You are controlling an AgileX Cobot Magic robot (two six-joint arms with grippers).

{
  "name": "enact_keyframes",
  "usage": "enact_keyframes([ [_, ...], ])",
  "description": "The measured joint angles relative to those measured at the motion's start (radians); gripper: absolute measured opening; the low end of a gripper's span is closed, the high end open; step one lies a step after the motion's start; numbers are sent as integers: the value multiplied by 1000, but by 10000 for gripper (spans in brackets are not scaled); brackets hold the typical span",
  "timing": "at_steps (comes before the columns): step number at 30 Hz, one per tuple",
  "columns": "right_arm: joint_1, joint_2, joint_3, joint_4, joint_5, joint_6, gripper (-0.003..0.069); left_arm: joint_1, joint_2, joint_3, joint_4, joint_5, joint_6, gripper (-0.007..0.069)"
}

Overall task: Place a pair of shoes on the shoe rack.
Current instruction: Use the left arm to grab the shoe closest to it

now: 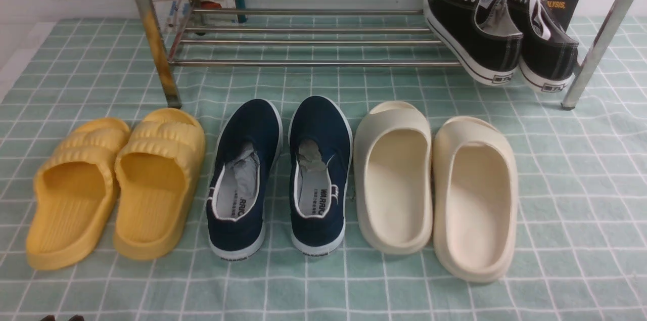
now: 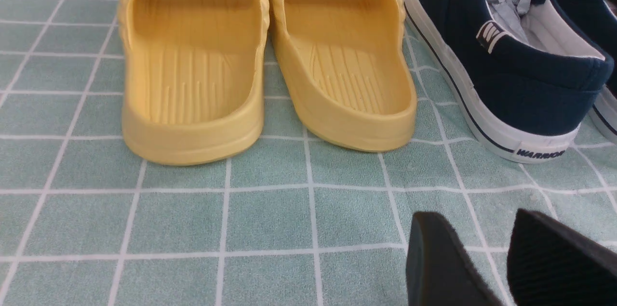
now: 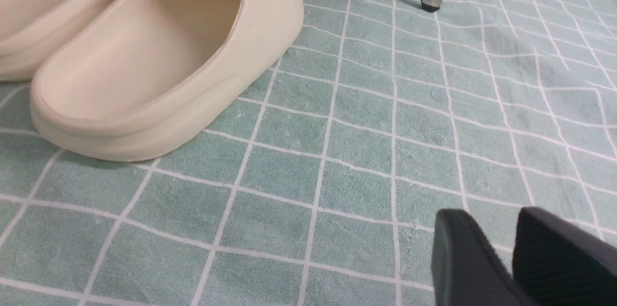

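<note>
Front view: two navy canvas slip-on sneakers [image 1: 318, 169] with smooth white rubber soles and crumpled paper inside sit on a green gridded cloth [image 1: 202, 290], between ribbed yellow foam slippers [image 1: 156, 184] and rounded cream ones [image 1: 397, 179], before a shiny tubular metal rack [image 1: 323, 63] whose top is cut off. Blurred and cropped in the wrist views, the left gripper [image 2: 487, 233] and right gripper [image 3: 503, 233] hold nothing, their dark fingertips slightly parted.
</note>
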Motion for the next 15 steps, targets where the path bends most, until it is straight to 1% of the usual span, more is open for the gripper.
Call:
enact_keyframes([
  [15,0,0,0,0,0,0,232,0,0,0,-3,-13,2,238],
])
